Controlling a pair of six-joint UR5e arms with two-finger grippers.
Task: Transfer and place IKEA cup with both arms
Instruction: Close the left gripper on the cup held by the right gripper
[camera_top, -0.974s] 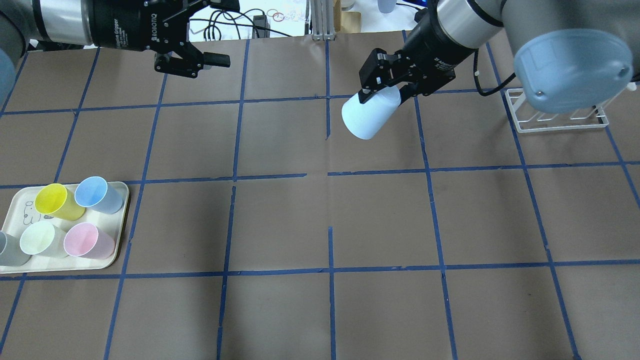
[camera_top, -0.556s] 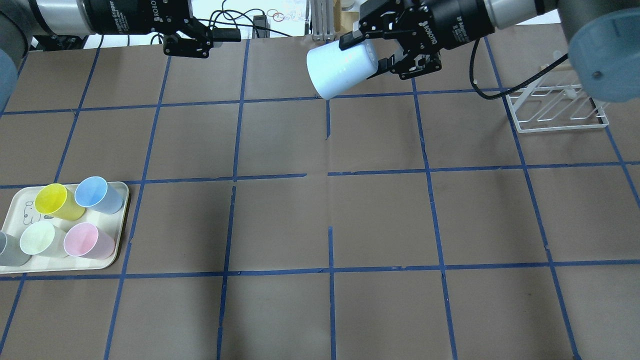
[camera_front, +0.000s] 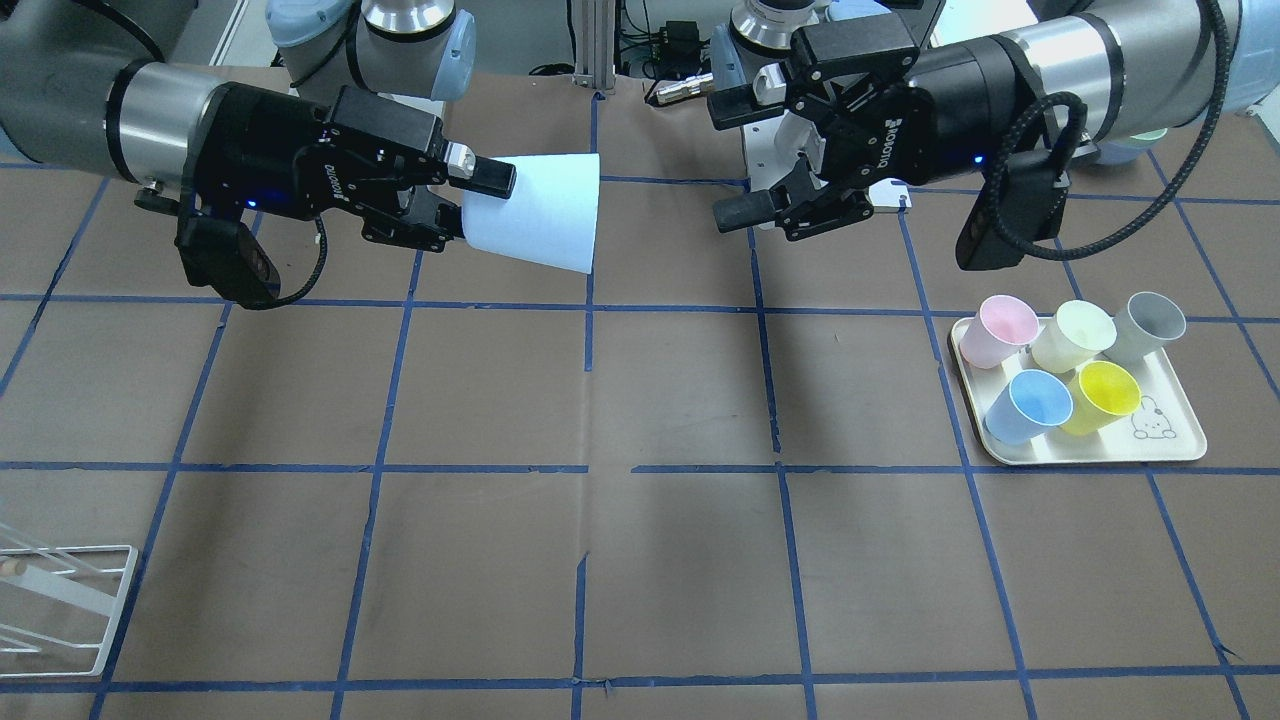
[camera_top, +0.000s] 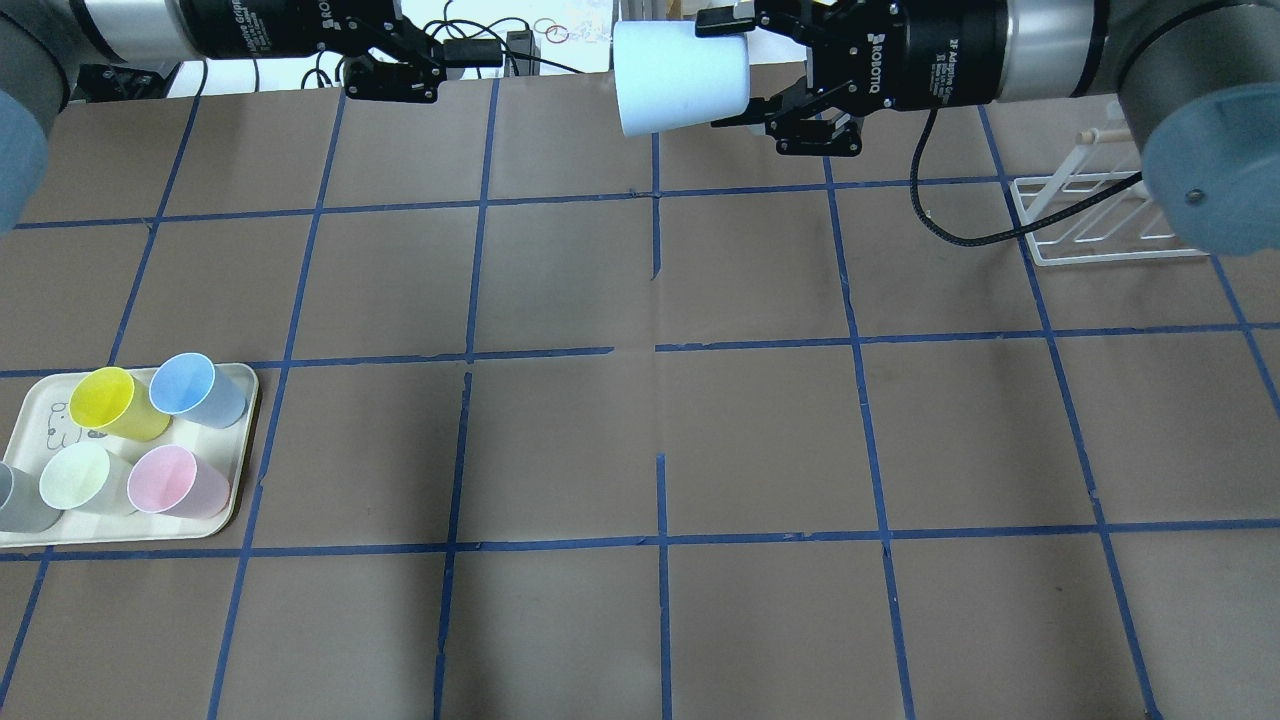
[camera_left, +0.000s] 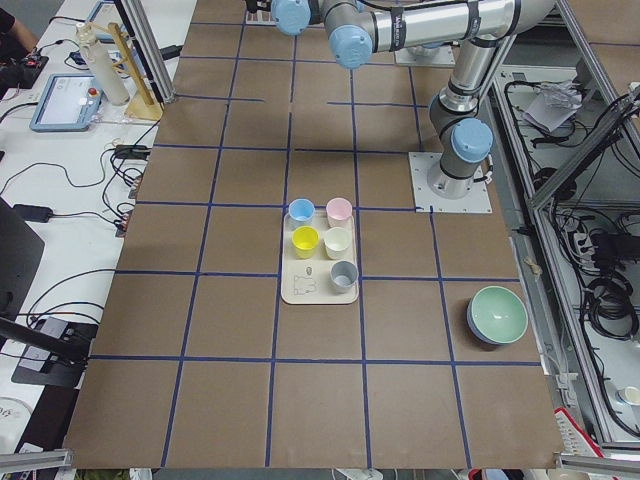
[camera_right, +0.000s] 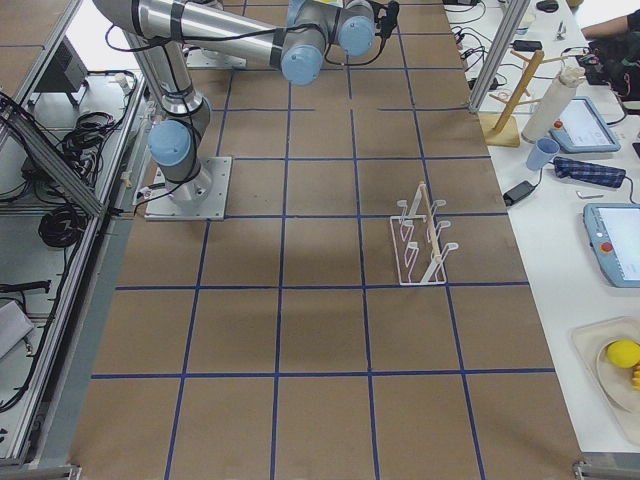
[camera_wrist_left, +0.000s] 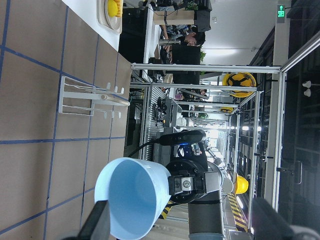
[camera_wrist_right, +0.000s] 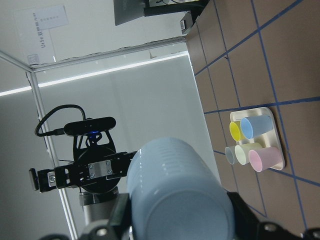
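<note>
**A:** Where is the IKEA cup (camera_front: 535, 210) sitting right now?

**B:** It is hanging in the air above the desk (camera_front: 640, 600), lying sideways between the two arms. The right arm (camera_front: 150, 120) is clamping its jaws on the narrow base, with the mouth pointing at the left arm (camera_front: 1090, 70).

**A:** And the left jaws?

**B:** They are standing spread apart, clear of the rim. I am thinking the left should be sliding in level, straddling the wall by the mouth and squeezing gently, with the right letting go only afterwards
</note>
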